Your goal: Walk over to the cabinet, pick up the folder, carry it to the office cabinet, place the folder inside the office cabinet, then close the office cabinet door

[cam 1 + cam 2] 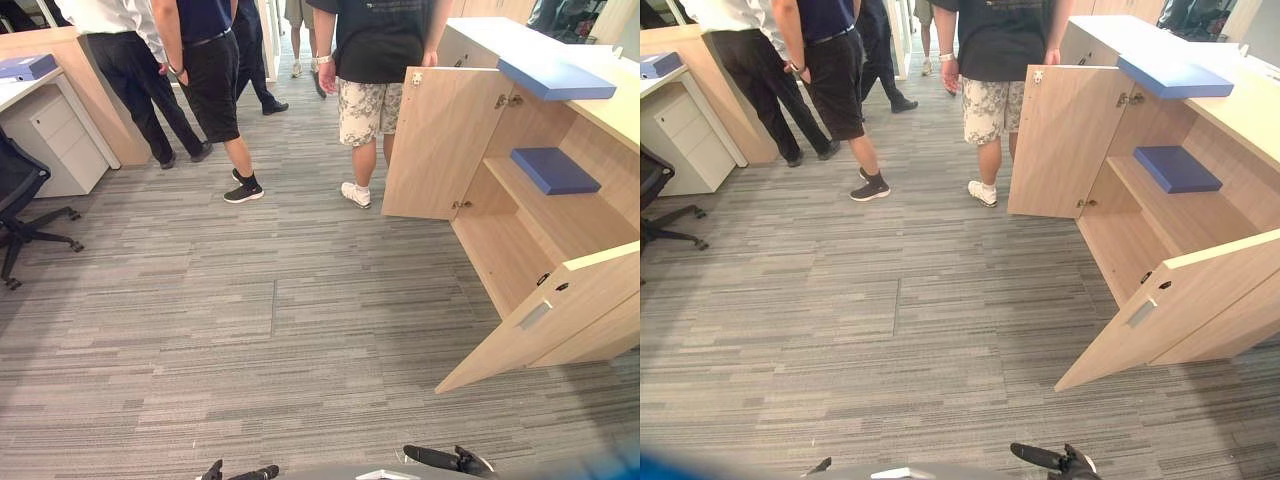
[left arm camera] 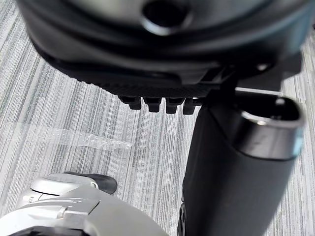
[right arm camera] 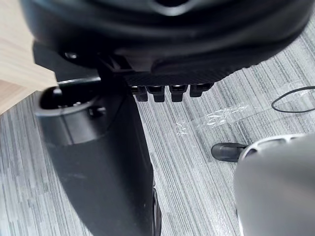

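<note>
My left hand, right hand loose, empty | folder on shelf, right side | I should step close, push near door gently

The two head views look forward and down from the robot's head, across the grey carpet to the open office cabinet on the right and the people standing beyond. They share almost the same scene from places slightly apart. Each wrist view faces down at the carpet from very close, with the dark bulk of the left hand or the right hand just before its lens.
</note>
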